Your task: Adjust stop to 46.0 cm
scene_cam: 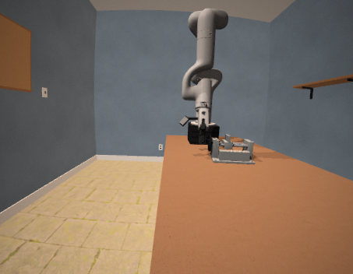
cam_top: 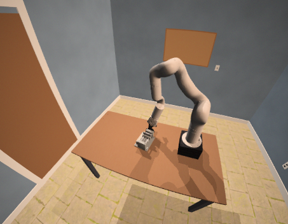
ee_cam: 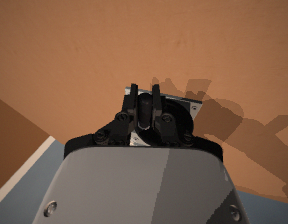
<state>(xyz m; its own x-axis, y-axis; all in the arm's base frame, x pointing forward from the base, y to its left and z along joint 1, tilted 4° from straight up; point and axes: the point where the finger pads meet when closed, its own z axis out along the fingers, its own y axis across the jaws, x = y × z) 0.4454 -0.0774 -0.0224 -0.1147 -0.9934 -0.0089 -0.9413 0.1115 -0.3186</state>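
Note:
The grey stop fixture stands on the table. Its upright stop block sits between the two end walls, nearer the handwheel side in the exterior view. No scale reading is legible. The black handwheel is on the fixture's side facing my gripper. My gripper points down at the wheel, its fingers shut on the handwheel's dark upright handle. In the wrist view the wheel's disc lies mostly right of the handle, and the fingers hide part of it.
The brown table carries the fixture and the arm's black base box. The arm arches above the table between them. A wall shelf is at the right in the exterior view.

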